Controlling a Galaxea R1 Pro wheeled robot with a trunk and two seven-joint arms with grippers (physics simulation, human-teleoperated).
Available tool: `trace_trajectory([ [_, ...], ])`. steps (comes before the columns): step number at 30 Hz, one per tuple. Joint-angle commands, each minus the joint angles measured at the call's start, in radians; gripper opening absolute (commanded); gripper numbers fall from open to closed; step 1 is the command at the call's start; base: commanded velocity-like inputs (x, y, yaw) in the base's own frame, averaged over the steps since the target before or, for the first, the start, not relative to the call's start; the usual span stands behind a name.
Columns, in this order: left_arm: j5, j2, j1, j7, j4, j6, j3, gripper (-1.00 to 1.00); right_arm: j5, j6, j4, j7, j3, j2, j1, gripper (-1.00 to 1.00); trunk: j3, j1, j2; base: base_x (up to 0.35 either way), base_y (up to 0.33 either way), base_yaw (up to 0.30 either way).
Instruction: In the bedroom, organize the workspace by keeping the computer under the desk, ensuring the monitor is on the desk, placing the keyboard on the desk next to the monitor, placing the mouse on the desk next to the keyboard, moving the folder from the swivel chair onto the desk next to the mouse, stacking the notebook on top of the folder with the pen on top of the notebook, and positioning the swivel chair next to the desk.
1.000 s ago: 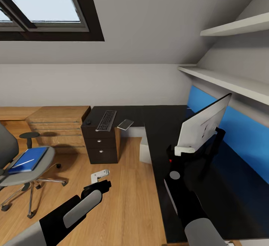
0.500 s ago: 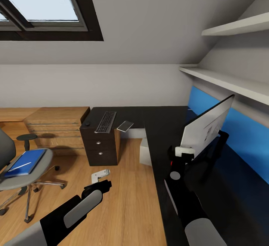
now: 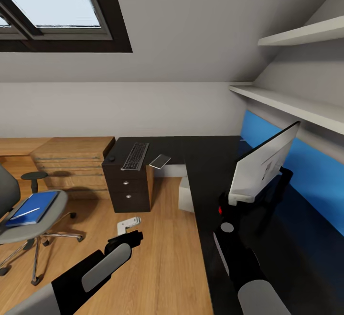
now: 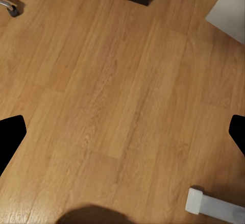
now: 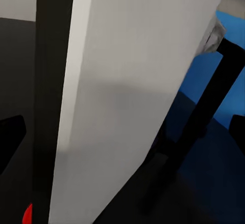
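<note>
My right gripper (image 3: 237, 199) reached forward, fingers spread around the monitor (image 3: 262, 162) edge; left gripper (image 3: 128, 224) hung over floor (image 3: 162, 248), fingers spread.

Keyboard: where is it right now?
In the head view the keyboard lies on the far left end of the dark desk, above the drawer unit, between the mouse and a small grey notebook.

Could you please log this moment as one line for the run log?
right gripper: at monitor edge, grip unclear | left gripper: open over floor | keyboard: on desk | folder: on chair
</note>
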State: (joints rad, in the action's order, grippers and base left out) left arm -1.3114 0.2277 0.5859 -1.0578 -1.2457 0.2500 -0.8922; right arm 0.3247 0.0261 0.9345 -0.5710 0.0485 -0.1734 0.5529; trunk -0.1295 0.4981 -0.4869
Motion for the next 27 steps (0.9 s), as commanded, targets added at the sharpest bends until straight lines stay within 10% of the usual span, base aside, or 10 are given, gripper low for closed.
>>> trace_trajectory([
  [1, -0.002, 0.001, 0.002, -0.005, -0.001, 0.006, -0.003, 1.0, 0.008, 0.003, 0.0, -0.001, 0.004, -0.001, 0.001, 1.0, -0.002, 0.001, -0.002, 0.0, 0.0, 0.0],
  [27, -0.002, -0.004, 0.002, -0.007, -0.001, 0.006, -0.01, 1.0, 0.008, 0.003, 0.0, 0.0, 0.019, -0.001, 0.002, 1.0, -0.002, 0.001, -0.002, 0.0, 0.044, 0.0],
])
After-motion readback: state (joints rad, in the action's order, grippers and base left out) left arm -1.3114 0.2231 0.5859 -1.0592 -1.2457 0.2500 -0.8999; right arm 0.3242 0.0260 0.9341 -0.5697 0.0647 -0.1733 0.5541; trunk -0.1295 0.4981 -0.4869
